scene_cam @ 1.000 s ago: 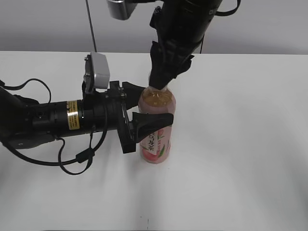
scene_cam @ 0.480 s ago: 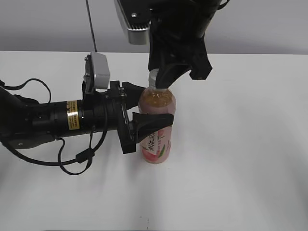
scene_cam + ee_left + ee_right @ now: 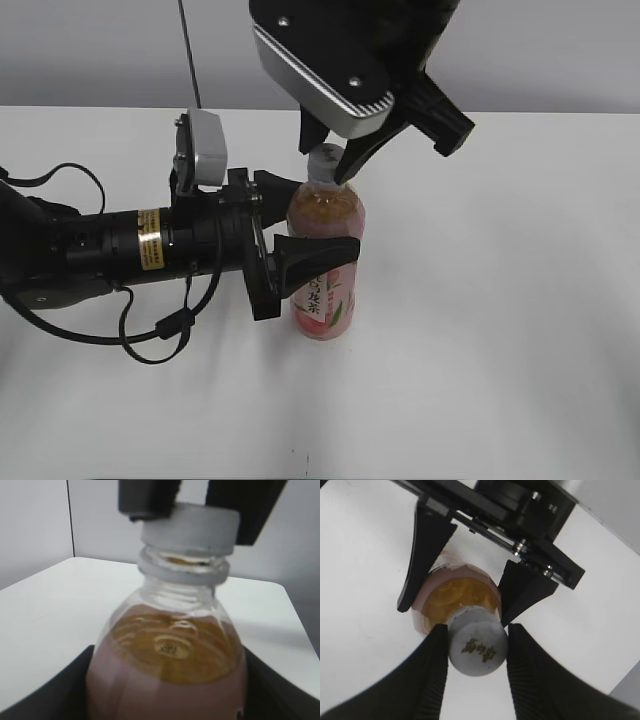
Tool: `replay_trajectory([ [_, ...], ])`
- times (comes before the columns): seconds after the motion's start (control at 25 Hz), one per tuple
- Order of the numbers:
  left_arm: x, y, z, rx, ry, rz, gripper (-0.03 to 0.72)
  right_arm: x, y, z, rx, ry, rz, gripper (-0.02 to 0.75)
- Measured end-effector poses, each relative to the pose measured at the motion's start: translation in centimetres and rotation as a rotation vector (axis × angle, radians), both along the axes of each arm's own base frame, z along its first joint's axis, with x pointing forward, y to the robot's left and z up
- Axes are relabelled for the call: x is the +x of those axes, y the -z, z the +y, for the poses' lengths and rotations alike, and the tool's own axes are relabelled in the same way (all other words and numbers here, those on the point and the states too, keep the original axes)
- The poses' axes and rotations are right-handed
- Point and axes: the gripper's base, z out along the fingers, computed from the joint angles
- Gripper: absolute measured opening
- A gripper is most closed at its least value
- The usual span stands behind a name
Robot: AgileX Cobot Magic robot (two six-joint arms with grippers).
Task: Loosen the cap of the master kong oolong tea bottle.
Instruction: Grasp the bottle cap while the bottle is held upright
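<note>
the cap (image 3: 477, 647) sits right between the right gripper (image 3: 476, 652) jaws, both fingers pressed on its sides, pinching it from above. cap is on the bottle (image 3: 325, 262), which stands upright w/ the left gripper (image 3: 300, 225) jaws spread around its body, one finger behind the shoulder, one across the front of the label, both touching it. in the left wrist view the cap (image 3: 189, 526) shows w/ dark fingers clamped either side at top.

surface: plain white table (image 3: 500, 330); grey wall (image 3: 560, 50) behind. black cables (image 3: 150, 330) loop beside the left arm.

cap top has a dark mark, too blurry to read. most of the cap shows below the right gripper body in the exterior view. bottle base is cut off in both wrist views.
</note>
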Motion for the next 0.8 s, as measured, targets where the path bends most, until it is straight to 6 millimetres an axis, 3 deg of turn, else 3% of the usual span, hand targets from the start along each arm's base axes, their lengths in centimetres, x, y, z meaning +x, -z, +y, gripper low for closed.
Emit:
replay_trajectory([
  [0.16, -0.02, 0.0, 0.02, 0.0, 0.003, -0.001, 0.467, -0.04, -0.01, 0.04, -0.015, -0.2, -0.075, 0.279],
  [0.28, 0.0, 0.0, 0.04, 0.0, 0.002, -0.001, 0.467, -0.05, -0.03, 0.04, -0.018, -0.237, -0.089, 0.279],
  [0.8, -0.06, -0.01, 0.03, 0.0, 0.01, -0.005, 0.467, -0.21, -0.1, 0.23, 0.021, -0.06, -0.003, 0.288],
])
